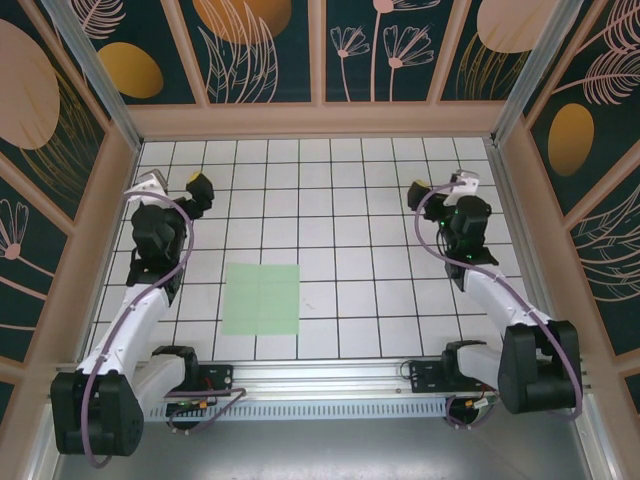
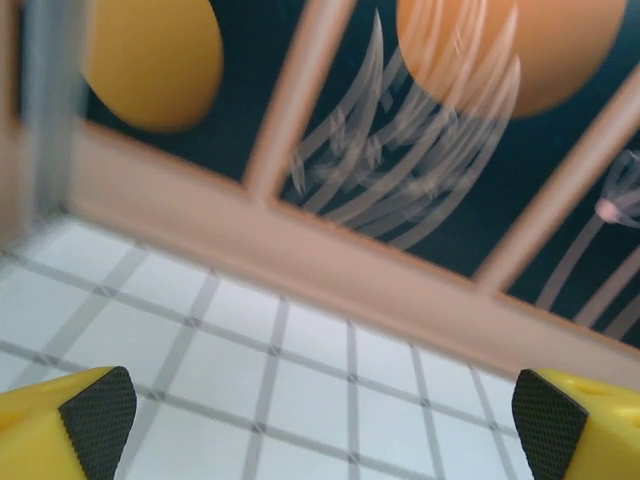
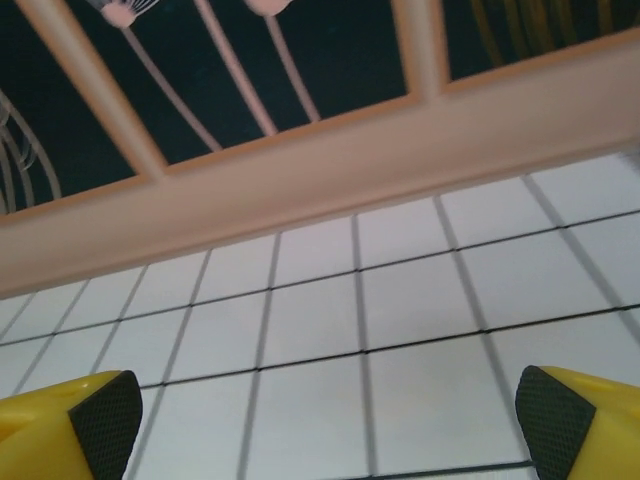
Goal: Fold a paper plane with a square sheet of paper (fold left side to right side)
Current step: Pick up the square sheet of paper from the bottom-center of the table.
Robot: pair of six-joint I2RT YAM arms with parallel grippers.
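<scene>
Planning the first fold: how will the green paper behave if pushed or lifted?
The paper lies fully flat and looks very thin, so it is probably floppy and light. On the smooth-looking table it may slide rather than lift.

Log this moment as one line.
sheet: flat, not folded | left gripper: open, empty | right gripper: open, empty | fold: not begun

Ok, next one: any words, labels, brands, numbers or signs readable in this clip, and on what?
None can be read.
The green paper sheet is blank.
The tiled table has only grid lines.
The wall panels show plants and circles, no lettering.
Any marking on the arm bases is too small to tell.
</scene>
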